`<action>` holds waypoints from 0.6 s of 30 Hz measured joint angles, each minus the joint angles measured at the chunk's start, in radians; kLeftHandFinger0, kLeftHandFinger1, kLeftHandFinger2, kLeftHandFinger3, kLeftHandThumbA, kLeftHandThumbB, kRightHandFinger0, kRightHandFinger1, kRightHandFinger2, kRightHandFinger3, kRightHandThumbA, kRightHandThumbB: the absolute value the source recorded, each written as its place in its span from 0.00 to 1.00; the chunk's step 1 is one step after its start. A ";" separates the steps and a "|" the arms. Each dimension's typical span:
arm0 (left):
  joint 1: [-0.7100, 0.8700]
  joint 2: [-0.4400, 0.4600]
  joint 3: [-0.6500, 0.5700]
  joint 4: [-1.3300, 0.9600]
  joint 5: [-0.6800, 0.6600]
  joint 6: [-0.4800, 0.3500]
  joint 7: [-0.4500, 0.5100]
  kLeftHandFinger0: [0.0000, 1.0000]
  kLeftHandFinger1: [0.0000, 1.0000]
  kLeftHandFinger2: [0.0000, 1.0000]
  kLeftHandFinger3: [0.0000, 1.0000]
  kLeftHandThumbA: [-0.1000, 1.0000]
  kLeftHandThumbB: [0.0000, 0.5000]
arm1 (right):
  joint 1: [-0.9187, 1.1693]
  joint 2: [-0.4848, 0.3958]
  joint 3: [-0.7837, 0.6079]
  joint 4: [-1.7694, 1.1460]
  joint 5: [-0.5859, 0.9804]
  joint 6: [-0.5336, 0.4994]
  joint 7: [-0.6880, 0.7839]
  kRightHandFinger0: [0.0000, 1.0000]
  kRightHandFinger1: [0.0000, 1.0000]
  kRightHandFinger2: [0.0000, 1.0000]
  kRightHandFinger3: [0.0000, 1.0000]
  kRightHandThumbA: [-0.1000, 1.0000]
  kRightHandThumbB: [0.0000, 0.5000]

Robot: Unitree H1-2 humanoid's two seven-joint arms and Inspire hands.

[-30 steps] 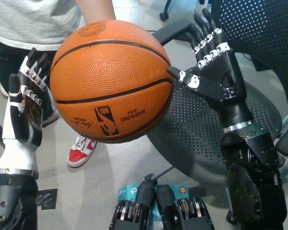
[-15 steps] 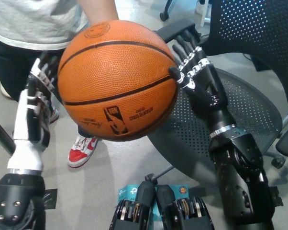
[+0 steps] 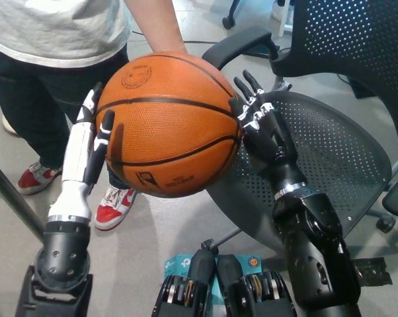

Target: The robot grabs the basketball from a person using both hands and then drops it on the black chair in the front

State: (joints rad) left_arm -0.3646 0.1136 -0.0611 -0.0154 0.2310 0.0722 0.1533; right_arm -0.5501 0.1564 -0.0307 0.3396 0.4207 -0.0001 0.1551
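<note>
An orange basketball (image 3: 169,125) hangs in the middle of the head view. A person's hand (image 3: 164,54) still rests on its far top side. My white left hand (image 3: 88,148) lies flat against the ball's left side, fingers pointing up along it. My black right hand (image 3: 260,127) presses on the ball's right side with most of its fingers pointing up, clear of the surface. The ball is clamped between my two hands. The black chair's perforated seat (image 3: 324,162) lies just right of and below the ball, partly hidden by my right arm.
The person (image 3: 53,26), in a grey shirt and dark trousers, stands at the upper left, with red and white shoes (image 3: 113,203) on the grey floor. The chair's mesh backrest (image 3: 358,39) rises at the top right, and an armrest (image 3: 242,41) shows behind the ball.
Both my hands have closed in from the sides and now touch the ball. The ball sits slightly farther away and to the right than before.
</note>
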 measured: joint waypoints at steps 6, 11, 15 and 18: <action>-0.017 -0.065 0.000 0.030 0.005 0.012 0.036 1.00 1.00 1.00 1.00 1.00 0.40 | 0.003 0.000 0.005 0.029 -0.064 -0.069 -0.038 1.00 1.00 1.00 1.00 1.00 0.64; -0.034 -0.097 0.000 0.051 0.016 0.036 0.069 1.00 1.00 1.00 1.00 1.00 0.34 | 0.004 0.006 0.023 0.059 -0.133 -0.147 -0.089 1.00 1.00 1.00 1.00 1.00 0.55; -0.034 -0.105 0.000 0.064 0.017 0.044 0.087 1.00 1.00 1.00 1.00 1.00 0.37 | 0.004 0.008 0.039 0.062 -0.159 -0.164 -0.116 1.00 1.00 1.00 1.00 1.00 0.52; -0.034 -0.109 0.001 0.064 0.016 0.056 0.094 1.00 1.00 1.00 1.00 1.00 0.36 | 0.004 0.008 0.051 0.061 -0.171 -0.168 -0.131 1.00 1.00 1.00 1.00 1.00 0.50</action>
State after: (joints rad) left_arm -0.3991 0.0045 -0.0602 0.0482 0.2472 0.1280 0.2474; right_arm -0.5463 0.1642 0.0206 0.4003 0.2496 -0.1678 0.0242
